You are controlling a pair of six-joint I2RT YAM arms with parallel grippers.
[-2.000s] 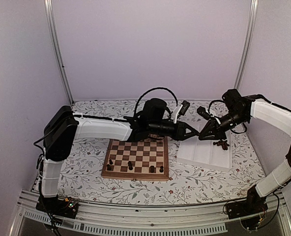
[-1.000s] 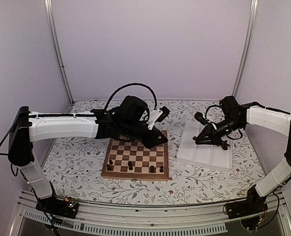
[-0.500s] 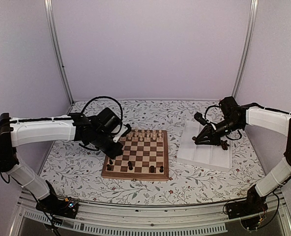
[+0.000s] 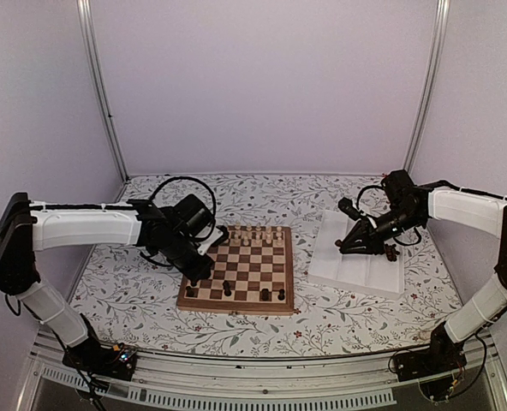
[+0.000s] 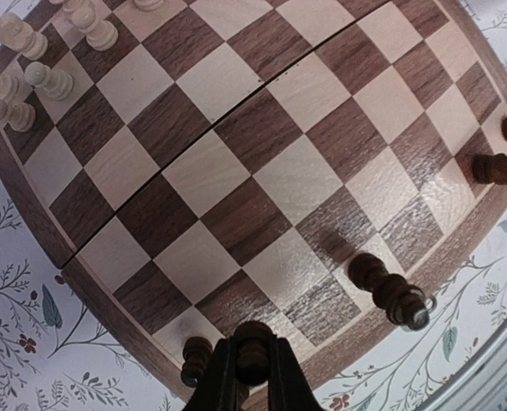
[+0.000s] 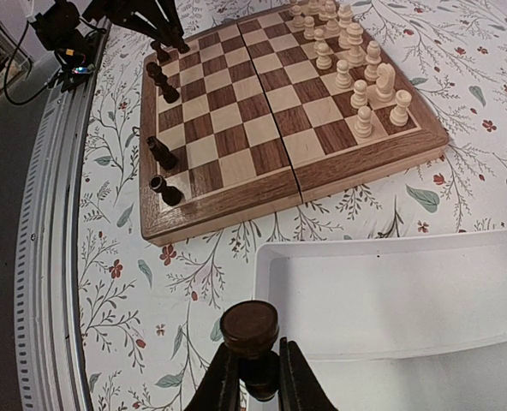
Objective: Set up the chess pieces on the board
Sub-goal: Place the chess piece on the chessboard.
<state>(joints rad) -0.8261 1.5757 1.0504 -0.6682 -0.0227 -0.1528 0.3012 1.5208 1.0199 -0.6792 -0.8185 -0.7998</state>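
My left fingers [image 5: 229,382] are clenched on 1 dark chess piece [image 5: 252,358] at the board [image 5: 236,171] near-left corner; my right fingers [image 6: 223,377] grasp another dark piece [image 6: 250,328] above the white tray [image 6: 390,291], right of the board

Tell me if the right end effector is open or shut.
Shut on a dark chess piece: in the wrist view the right end effector clamps the piece's sides, with no gap showing.

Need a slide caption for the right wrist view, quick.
Right end effector grips a dark chess piece at the white tray's edge, board beyond.
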